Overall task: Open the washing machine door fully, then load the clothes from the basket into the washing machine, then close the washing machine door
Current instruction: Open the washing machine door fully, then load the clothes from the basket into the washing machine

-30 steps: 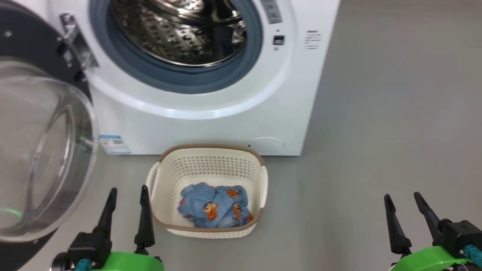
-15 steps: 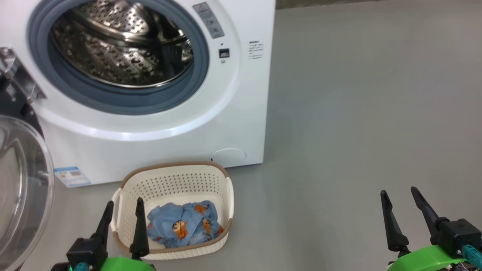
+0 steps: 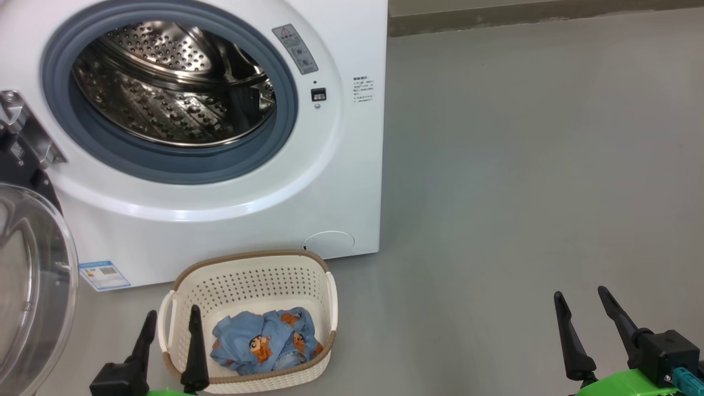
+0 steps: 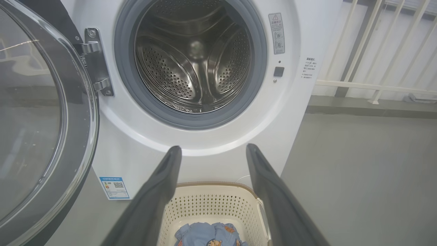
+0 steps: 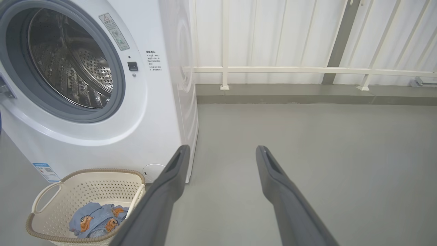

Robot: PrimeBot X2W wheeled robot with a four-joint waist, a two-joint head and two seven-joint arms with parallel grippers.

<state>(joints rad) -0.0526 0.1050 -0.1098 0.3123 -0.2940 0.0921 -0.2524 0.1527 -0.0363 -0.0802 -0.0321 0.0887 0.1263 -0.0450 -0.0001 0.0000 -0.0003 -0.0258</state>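
A smooth, matte grey floor (image 3: 522,192) runs back to a low, darker grey kerb (image 5: 307,95). On the kerb stands a white railing (image 5: 290,69) with upright and slanted bars. Behind it are white ribbed wall panels (image 5: 273,34) and one dark grey post (image 5: 337,37). The light is soft and even.

Head view downward, wrist views low, sharing the basket (image 3: 253,283)
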